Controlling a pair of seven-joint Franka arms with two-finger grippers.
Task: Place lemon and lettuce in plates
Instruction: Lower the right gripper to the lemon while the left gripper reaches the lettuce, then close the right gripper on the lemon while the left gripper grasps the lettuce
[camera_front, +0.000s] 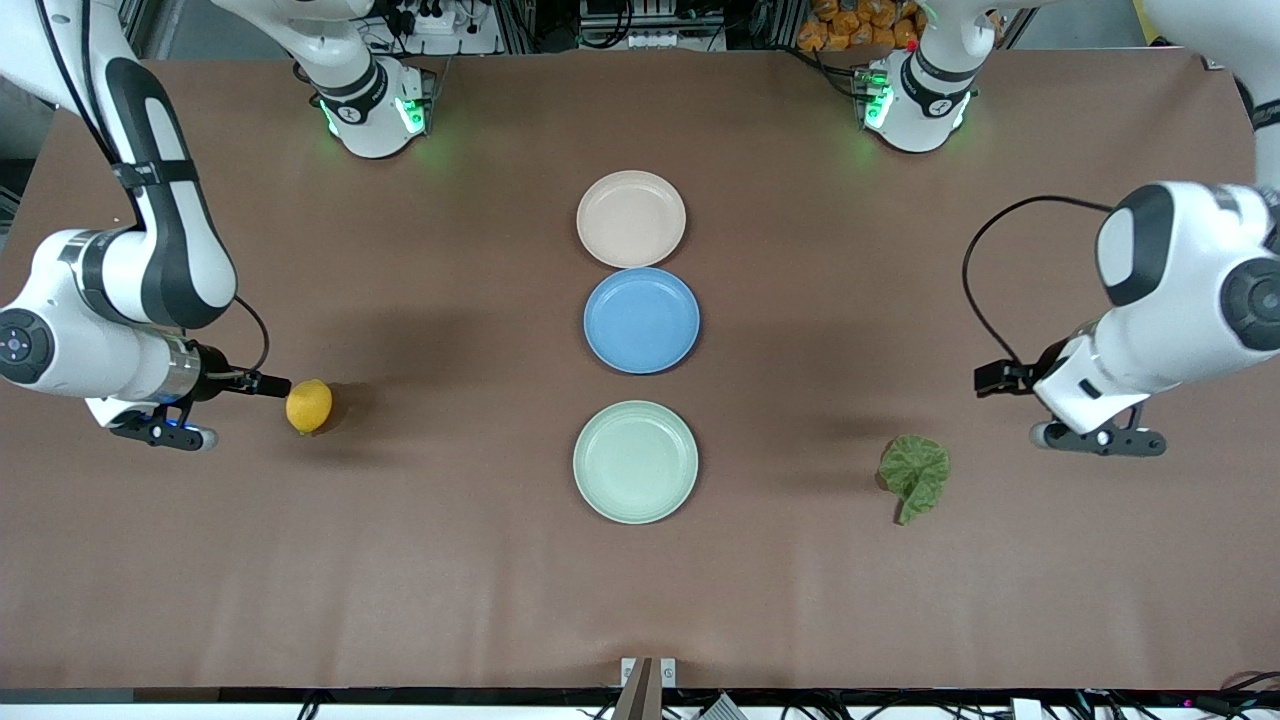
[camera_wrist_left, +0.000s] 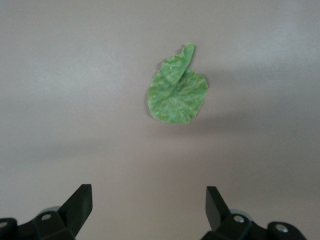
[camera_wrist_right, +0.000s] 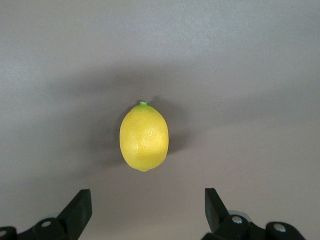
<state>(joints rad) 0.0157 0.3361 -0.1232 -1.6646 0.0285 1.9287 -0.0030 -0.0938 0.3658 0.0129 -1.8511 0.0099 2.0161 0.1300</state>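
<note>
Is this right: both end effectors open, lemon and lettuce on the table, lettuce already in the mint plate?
Not quite. The lettuce lies on the bare table, toward the left arm's end, apart from the mint plate; the front view shows it. The lemon is on the table, and both end effectors are open.

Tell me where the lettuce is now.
The lettuce lies on the table toward the left arm's end, beside the green plate, below the open left gripper.

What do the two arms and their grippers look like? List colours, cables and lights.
Both arms are glossy white with black joint bands. Green lights glow on each base. A black cable loops beside the left gripper; a thinner one trails by the right gripper. Both grippers carry black fingers on dark mounts with silver screws.
</note>
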